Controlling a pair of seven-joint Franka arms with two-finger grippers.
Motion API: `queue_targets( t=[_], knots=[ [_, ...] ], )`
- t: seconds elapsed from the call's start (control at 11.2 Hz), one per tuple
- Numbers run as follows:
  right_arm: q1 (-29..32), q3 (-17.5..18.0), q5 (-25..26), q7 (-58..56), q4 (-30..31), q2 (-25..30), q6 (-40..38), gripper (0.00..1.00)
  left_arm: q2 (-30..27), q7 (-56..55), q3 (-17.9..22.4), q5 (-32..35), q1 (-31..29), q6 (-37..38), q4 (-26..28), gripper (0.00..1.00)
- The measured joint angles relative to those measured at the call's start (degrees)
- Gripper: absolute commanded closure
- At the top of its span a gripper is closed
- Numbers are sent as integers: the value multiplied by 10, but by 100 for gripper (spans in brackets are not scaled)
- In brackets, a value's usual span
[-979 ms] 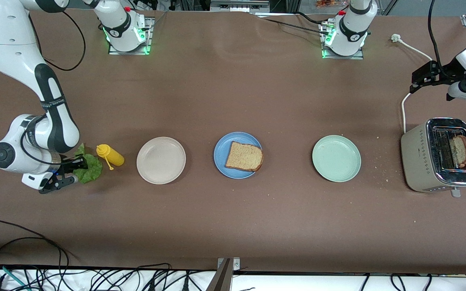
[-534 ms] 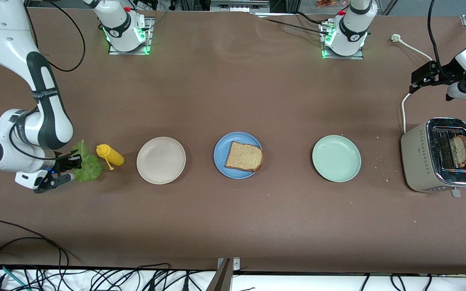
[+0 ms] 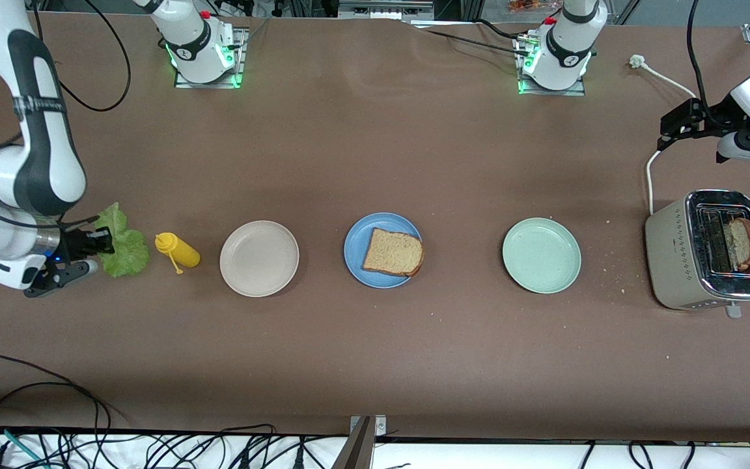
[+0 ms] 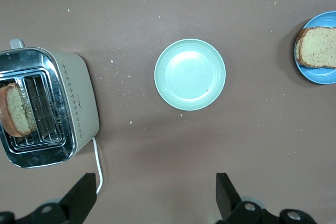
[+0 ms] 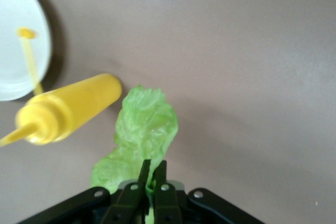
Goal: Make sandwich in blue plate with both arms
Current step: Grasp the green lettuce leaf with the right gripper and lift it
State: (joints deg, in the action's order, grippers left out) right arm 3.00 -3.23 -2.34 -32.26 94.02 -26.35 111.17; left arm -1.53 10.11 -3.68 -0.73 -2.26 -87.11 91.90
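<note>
Toaster top chrome, glossy; table matt.

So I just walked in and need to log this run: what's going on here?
A sandwich is being built on the blue plate, which so far holds one bread slice. The right gripper is shut on a lettuce leaf, beside the yellow squeeze bottle at the right arm's end of the table. The left gripper waits open near the toaster, where a second slice sits in a slot.
</note>
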Motion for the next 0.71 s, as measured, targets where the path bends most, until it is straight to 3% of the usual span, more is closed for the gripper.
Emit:
queue_targets(
  t=[0.36,0.71],
  knots=[
    [0,15,0,0,-26,74,-105,100,0,0,0,0,0,0,0,0],
    [-1,31,-1,13,-75,92,-172,100,0,0,-1,0,-1,1,0,0]
  ],
)
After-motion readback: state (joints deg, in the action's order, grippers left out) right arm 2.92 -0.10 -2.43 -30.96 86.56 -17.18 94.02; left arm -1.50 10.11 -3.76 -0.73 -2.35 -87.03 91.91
